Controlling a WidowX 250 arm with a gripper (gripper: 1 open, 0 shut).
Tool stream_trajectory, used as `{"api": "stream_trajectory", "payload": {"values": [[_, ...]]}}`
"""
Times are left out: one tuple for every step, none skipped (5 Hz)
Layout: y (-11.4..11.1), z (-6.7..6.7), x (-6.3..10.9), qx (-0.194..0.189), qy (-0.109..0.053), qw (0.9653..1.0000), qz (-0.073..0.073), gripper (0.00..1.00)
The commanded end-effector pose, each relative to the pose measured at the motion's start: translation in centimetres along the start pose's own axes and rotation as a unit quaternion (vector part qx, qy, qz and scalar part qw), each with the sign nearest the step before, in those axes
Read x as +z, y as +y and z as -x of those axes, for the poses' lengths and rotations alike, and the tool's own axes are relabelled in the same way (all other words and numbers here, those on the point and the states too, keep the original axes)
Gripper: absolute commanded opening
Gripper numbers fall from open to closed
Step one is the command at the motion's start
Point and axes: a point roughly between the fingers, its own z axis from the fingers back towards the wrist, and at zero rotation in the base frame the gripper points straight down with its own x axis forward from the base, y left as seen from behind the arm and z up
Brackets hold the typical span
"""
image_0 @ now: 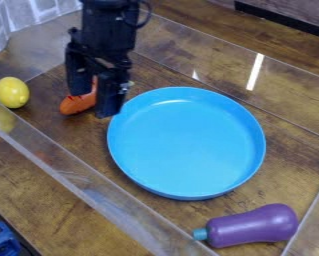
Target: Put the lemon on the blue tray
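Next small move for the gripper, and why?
Probably shift toward the picture's left: the black open gripper stands over the orange toy carrot, while the small yellow toy lemon sits untouched further left, apart from the round blue plastic tray, which holds nothing.

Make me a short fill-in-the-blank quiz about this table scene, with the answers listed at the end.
1. The lemon lies on the wooden table, not yet on the ____ tray.
2. The claw hangs with its fingers ____, holding nothing.
3. Partly hidden behind the claw is an orange ____.
4. The eggplant near the bottom right is ____ in colour.

Answers: blue; open; carrot; purple
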Motion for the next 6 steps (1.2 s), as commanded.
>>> {"api": "stream_trajectory", "payload": {"values": [[1.9, 1.5, 2.0, -0.024, -0.025, 0.9992, -0.018, 1.00], [5.3, 2.6, 2.4, -0.036, -0.029, 0.9985, -0.031, 1.00], [7.9, 3.0, 3.4, -0.025, -0.031, 0.9986, -0.035, 1.00], [9.0, 3.6, 3.7, -0.036, -0.020, 0.9981, -0.046, 1.00], [9.0, 3.3, 1.8, -0.020, -0.016, 0.9986, -0.047, 1.00], [9.2, 3.1, -0.3, -0.004, -0.011, 0.9986, -0.052, 1.00]]}}
